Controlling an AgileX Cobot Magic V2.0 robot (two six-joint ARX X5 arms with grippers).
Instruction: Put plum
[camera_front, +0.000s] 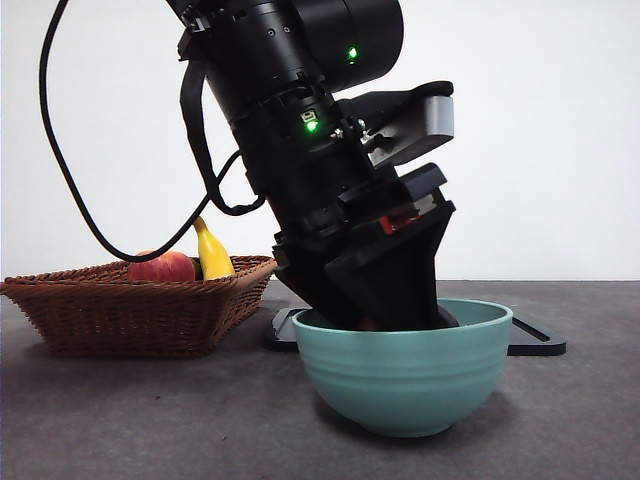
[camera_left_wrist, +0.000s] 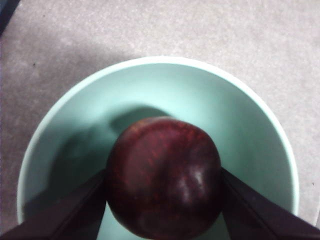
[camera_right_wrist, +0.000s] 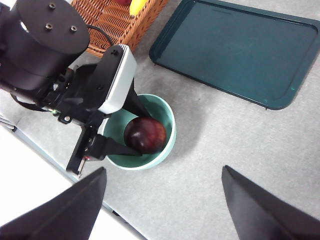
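The plum (camera_left_wrist: 162, 175) is dark maroon, round and glossy, and my left gripper (camera_left_wrist: 162, 176) is shut on it, one black jaw on each side. It is held inside the teal bowl (camera_left_wrist: 150, 62), low over its floor. I cannot tell whether it touches the floor. In the front view the left gripper (camera_front: 400, 305) dips into the bowl (camera_front: 400, 375) from above and hides the plum. The right wrist view shows the plum (camera_right_wrist: 145, 134) in the bowl (camera_right_wrist: 170, 117) from high up. My right gripper (camera_right_wrist: 164, 170) is open and empty, well above the table.
A wicker basket (camera_front: 120, 305) stands at the left with a red-orange fruit (camera_front: 162, 267) and a banana (camera_front: 213, 252) in it. A dark green tray (camera_right_wrist: 240, 50) lies flat behind the bowl. The table's near edge runs close to the bowl.
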